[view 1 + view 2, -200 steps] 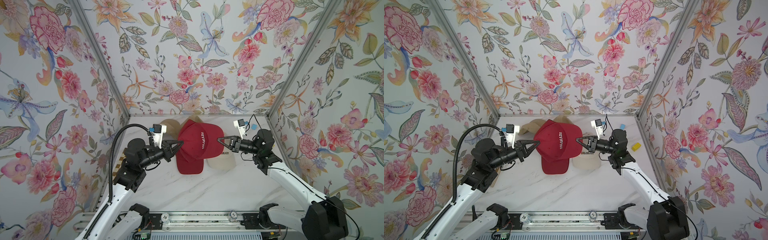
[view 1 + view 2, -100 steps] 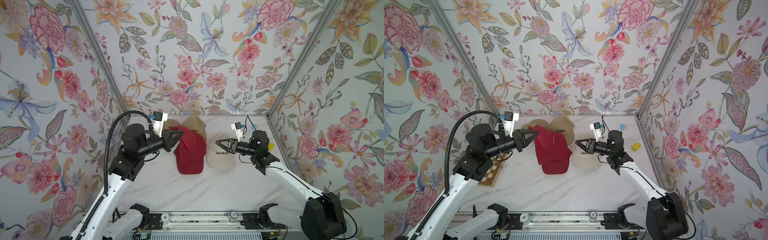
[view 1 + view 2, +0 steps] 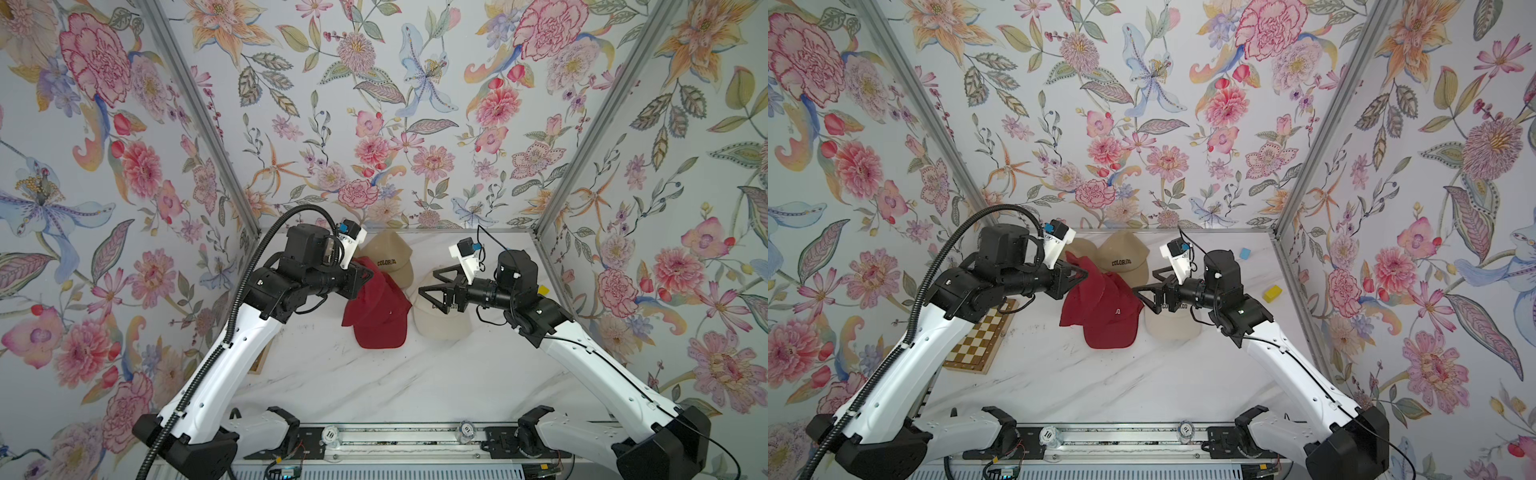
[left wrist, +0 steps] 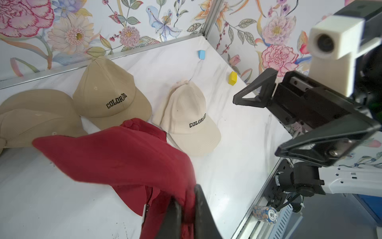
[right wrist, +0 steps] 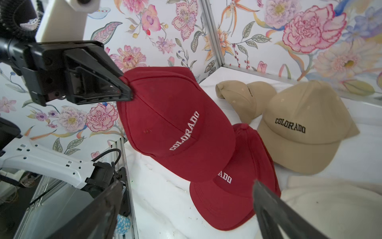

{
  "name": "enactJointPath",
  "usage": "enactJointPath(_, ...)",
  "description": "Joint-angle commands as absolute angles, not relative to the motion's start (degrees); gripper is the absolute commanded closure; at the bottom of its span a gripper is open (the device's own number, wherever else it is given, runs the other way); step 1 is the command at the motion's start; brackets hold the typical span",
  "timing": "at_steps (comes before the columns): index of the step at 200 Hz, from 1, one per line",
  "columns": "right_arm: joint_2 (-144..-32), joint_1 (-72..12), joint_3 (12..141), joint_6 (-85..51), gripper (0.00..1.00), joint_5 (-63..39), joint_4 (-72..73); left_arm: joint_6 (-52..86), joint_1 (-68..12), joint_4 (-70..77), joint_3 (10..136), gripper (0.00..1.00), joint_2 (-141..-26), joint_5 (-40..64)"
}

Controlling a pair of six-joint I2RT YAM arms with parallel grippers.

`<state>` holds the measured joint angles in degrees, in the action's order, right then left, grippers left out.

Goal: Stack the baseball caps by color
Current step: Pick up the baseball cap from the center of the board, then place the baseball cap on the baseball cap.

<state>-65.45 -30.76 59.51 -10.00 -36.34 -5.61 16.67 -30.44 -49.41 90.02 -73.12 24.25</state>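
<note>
In both top views the left tool [image 3: 371,275] is clenched on the crown cloth of a dark red cap [image 3: 358,301]. The cap hangs from it over the middle of the white marble bench [image 3: 374,386] and partly covers a second dark red cap [image 3: 384,332], which lies flat with its brim toward the robot. The right tool [image 3: 427,283] hovers released, jaws spread wide and holding nothing, above a cream cap [image 3: 442,326] that lies just beside the red ones. Behind them a tan cap [image 3: 1121,253] sits near the back wall, with a second tan cap [image 3: 1080,247] beside it, largely hidden by the left arm. A top view also shows a checkered board [image 3: 980,336] under the left arm, and a blue block [image 3: 1245,252] and a yellow block [image 3: 1272,294] near the right wall. In the left wrist view the red cloth is pinched between the two fingers [image 4: 203,215] and the dark red cap [image 4: 124,155] drapes away over the bench. The cream cap [image 4: 186,120] and both tan caps lie beyond it, and the right tool [image 4: 256,126] gapes opposite. In the right wrist view the dark red cap [image 5: 175,124] is lifted with its COLORADO lettering facing the camera, gripped at the left tool [image 5: 126,91]. The second dark red cap [image 5: 237,186] lies below it on the bench; whether the two touch cannot be told.
</note>
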Motion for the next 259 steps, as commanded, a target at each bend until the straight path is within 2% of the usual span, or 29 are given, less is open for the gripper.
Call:
enactJointPath(1,-64.74,-34.69,61.85,0.53,0.01,-30.47,-9.66,11.21,-33.08,-56.20,96.66,1.00,-75.38,19.52)
enactJointPath(45,-64.56,-42.80,62.33,8.79,0.01,-24.21,-4.76,7.88,-36.15,-60.42,103.90,1.00,-79.62,21.05)
enactJointPath(76,-66.72,-44.01,63.74,10.37,0.00,-24.39,-3.40,7.30,-37.74,-60.73,105.03,1.00,-80.55,21.96)
enactJointPath(112,-68.42,-44.32,65.01,11.40,0.07,-24.57,-1.80,6.68,-39.45,-61.17,105.18,1.00,-81.25,22.32)
enactJointPath(133,-69.83,-44.34,66.06,12.20,0.13,-25.06,-1.69,6.85,-39.80,-60.47,105.22,1.00,-81.50,22.59)
enactJointPath(151,-70.94,-44.33,66.49,12.48,0.22,-25.55,-1.10,7.03,-40.15,-59.77,105.07,1.00,-81.73,22.93)
enactJointPath(210,-74.17,-44.34,68.11,12.39,0.33,-27.46,0.26,6.69,-41.11,-58.79,104.77,1.00,-82.09,23.99)
enactJointPath(234,-75.00,-44.46,68.66,12.23,0.42,-28.38,0.10,6.37,-41.05,-58.75,104.68,1.00,-82.06,24.17)
enactJointPath(248,-75.36,-44.58,68.75,12.13,0.52,-29.03,-0.04,6.16,-41.04,-58.66,104.46,1.00,-82.08,24.26)
enactJointPath(259,-75.47,-44.85,68.82,12.04,0.57,-29.26,0.00,5.91,-41.04,-58.63,104.42,1.00,-82.18,24.50)
